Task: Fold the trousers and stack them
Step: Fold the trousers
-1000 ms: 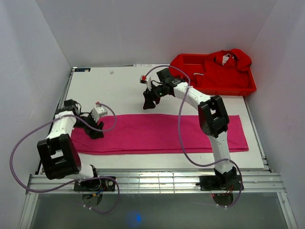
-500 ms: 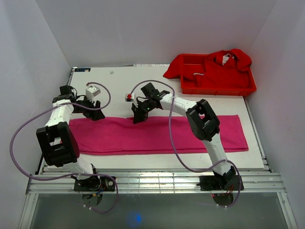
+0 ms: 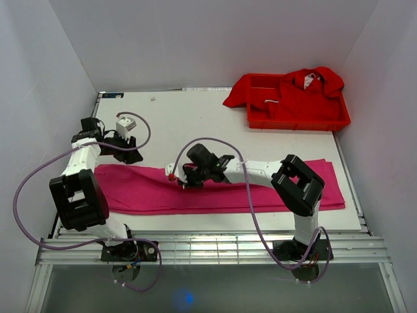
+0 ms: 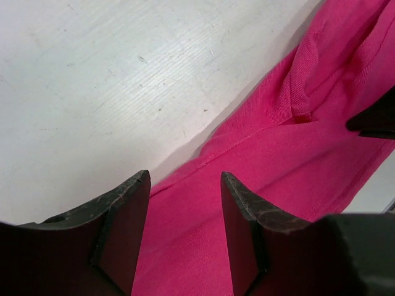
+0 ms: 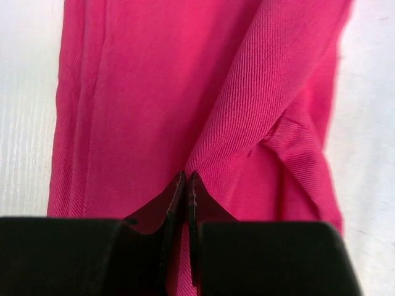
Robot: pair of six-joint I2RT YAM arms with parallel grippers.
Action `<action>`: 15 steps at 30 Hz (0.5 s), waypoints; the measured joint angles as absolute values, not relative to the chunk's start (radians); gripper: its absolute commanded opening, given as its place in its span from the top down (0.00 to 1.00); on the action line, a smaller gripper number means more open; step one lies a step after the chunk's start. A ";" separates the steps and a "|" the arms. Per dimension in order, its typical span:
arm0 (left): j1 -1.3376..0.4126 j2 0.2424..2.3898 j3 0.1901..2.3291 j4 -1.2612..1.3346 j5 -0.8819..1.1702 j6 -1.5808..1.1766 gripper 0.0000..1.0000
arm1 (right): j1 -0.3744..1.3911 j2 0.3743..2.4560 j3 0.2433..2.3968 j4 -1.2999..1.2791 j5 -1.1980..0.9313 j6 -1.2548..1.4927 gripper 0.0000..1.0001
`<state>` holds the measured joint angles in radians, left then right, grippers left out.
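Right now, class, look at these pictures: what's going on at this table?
A robot is handling magenta trousers that lie at full length across the table, not yet stacked. The right gripper is shut on a fold of them near the far edge. The left gripper is open over the far edge at the left end, holding nothing. Red garments sit in a red tray at the far right.

The white-and-black left arm [image 3: 86, 160] rises from its base, doubles back at the elbow and turns right at the wrist. The black two-finger left tool [image 4: 185, 182] is held raised, its fingers spread apart. The white-and-black right arm [image 3: 260, 172] reaches far left with its forearm low. The black two-finger right tool [image 5: 187, 177] is pinched tight on a fold of the magenta-pink fabric trousers [image 5: 154, 92].
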<state>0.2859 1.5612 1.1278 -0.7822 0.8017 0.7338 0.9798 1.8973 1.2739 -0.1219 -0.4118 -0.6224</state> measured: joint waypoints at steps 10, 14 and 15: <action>0.209 1.523 1.080 -0.822 0.801 0.752 0.50 | 1.082 1.912 1.130 0.039 -0.218 -0.688 0.92; 0.113 1.522 1.059 -0.830 0.796 0.739 0.47 | 1.083 1.921 1.125 0.078 -0.196 -0.686 0.92; 0.089 1.522 1.054 -0.830 0.794 0.730 0.45 | 1.083 1.921 1.121 0.086 -0.192 -0.686 0.92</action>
